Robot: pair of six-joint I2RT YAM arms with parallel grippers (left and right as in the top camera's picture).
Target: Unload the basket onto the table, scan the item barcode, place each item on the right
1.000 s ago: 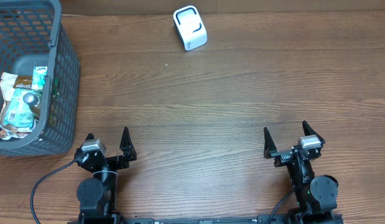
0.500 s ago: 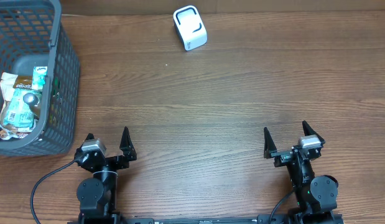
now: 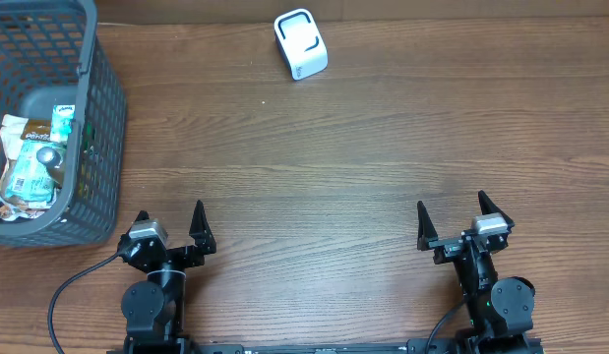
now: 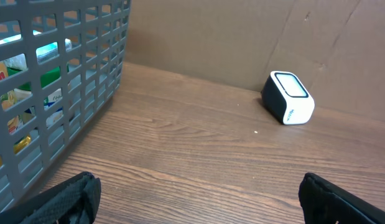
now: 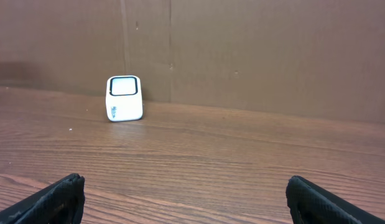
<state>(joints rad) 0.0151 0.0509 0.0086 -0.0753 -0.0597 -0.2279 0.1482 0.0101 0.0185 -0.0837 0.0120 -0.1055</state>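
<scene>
A white barcode scanner [image 3: 300,43] with a dark window stands at the table's far edge; it also shows in the left wrist view as the scanner [image 4: 287,98] and in the right wrist view as the scanner [image 5: 124,98]. Packaged items [image 3: 33,162] lie in a grey basket [image 3: 105,118] at the left; through the mesh the items [image 4: 30,87] show in the left wrist view. My left gripper [image 3: 170,223] rests open near the front edge, nothing between its fingers. My right gripper [image 3: 452,218] is open and empty too, at the front right.
The wooden table [image 3: 324,167] stretches between the grippers and the scanner. A brown cardboard wall [image 5: 254,50] stands behind the table. A black cable [image 3: 73,285] runs from the left gripper.
</scene>
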